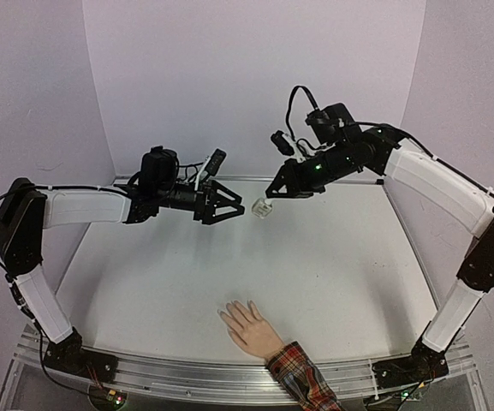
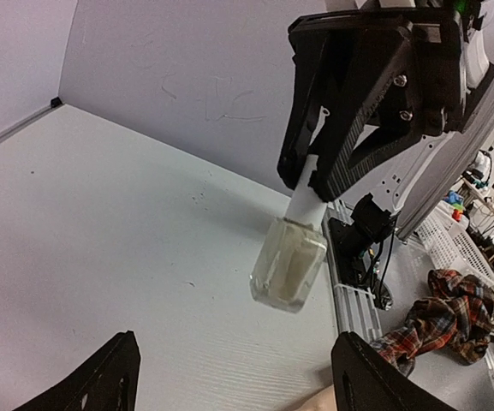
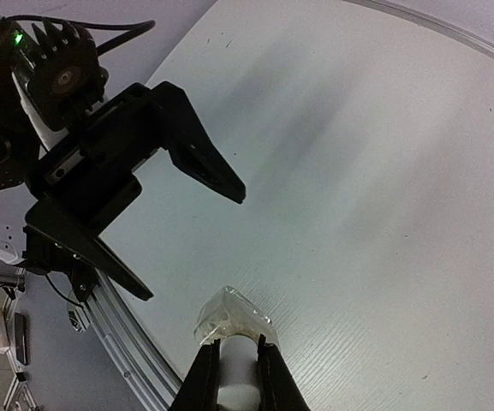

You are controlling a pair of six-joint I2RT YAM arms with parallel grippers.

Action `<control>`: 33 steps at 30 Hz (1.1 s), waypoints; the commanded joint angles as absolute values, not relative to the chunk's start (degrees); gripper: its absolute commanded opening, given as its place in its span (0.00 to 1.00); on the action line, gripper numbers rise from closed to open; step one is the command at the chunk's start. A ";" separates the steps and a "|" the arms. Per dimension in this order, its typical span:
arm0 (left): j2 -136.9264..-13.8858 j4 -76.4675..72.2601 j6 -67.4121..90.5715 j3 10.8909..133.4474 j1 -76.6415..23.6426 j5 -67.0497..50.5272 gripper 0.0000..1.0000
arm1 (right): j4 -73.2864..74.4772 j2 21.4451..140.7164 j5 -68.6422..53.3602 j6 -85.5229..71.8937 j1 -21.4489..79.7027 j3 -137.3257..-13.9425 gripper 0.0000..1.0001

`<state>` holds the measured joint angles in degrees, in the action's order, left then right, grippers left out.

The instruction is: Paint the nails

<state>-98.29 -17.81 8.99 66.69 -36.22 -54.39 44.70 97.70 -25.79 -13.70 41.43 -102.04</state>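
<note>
The nails (image 1: 229,311) show only from the top cam: tiny pale tips on the mannequin hand (image 1: 248,330). It lies flat at approx. 6 o'clock on the desk (image 1: 341,257), by the near edge. Its fingertips aim toward 11 o'clock and the red plaid cuff (image 1: 302,381) trails off toward 5. The left wrist cam catches only the plaid cloth at its 4 o'clock and a sliver of flesh colour at the bottom edge (nails not visible there). The right wrist cam shows no part of the hand.

Both sets of fingers are up in the air, well apart from the nails, toward 12 o'clock from them. The right fingers (image 1: 270,198) are clamped narrow on the white cap of the polish bottle (image 1: 262,206). The left wrist cam shows that grip best, w/ the pale glass body sticking out past the black tips. The left fingers (image 1: 232,205) sit at 9 o'clock of the bottle, just beside it, not touching. The top cam shows their spread. The right wrist cam does too: spread wide, nothing between them, the bottle in front of the gap.
</note>
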 commanded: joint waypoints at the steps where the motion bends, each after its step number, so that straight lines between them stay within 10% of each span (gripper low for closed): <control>1: -99.02 -15.64 2.10 69.79 -37.64 -53.62 0.73 | 44.41 100.32 -26.94 -14.35 42.36 -106.26 0.00; 33: -98.83 -18.14 -2.46 70.57 -38.14 -51.00 0.30 | 44.51 106.40 -30.56 -12.64 42.38 -112.87 0.00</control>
